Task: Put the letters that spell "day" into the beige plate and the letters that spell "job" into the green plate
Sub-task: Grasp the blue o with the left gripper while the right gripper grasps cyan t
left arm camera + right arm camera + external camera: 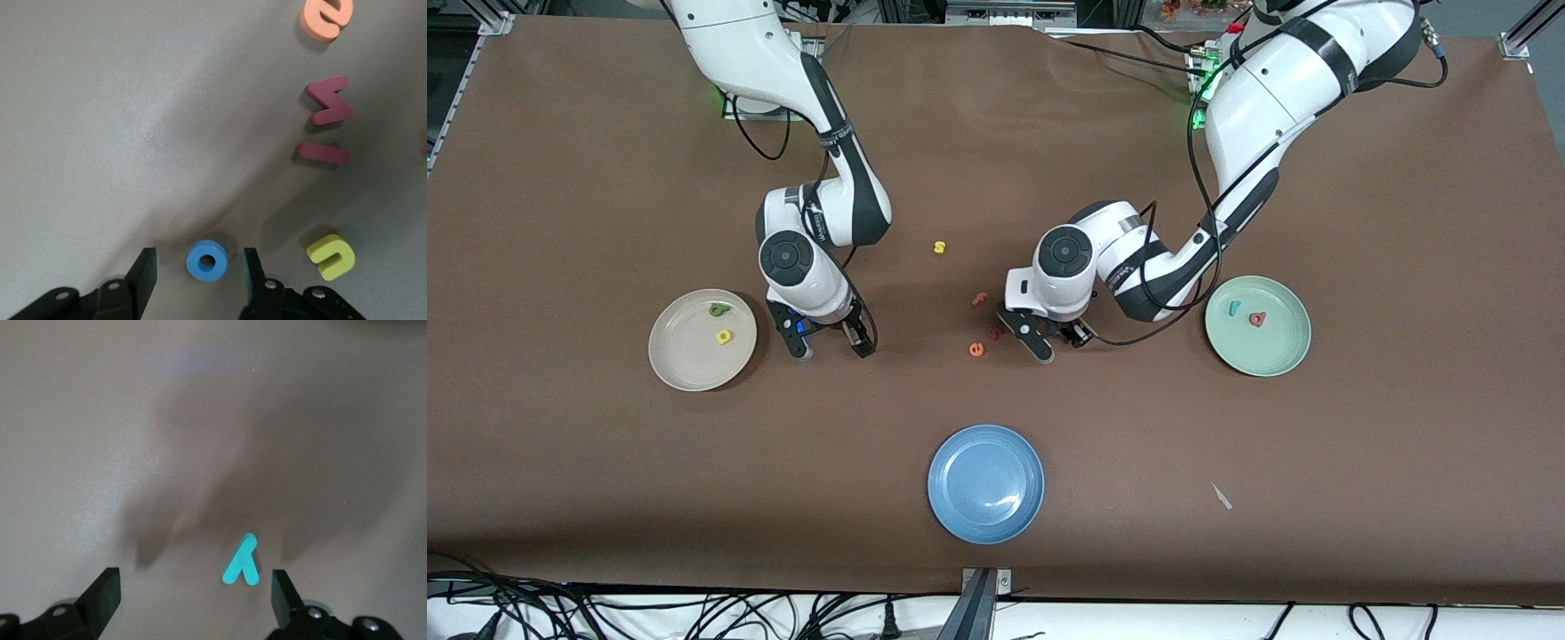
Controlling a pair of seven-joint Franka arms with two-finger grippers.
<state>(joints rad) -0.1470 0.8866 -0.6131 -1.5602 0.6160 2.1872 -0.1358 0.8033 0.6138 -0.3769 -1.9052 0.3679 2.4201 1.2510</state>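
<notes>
Left gripper (200, 263) jaws apart, straddling blue "o" (207, 260) — untouched; right gripper (195, 587) wide open.

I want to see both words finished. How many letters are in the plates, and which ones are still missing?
Done: the beige plate holds the green d and yellow a; the green plate holds the teal j and red b. In hand: the left gripper is open around the blue o, and the right gripper is open around the teal y. Both still need delivering.
</notes>
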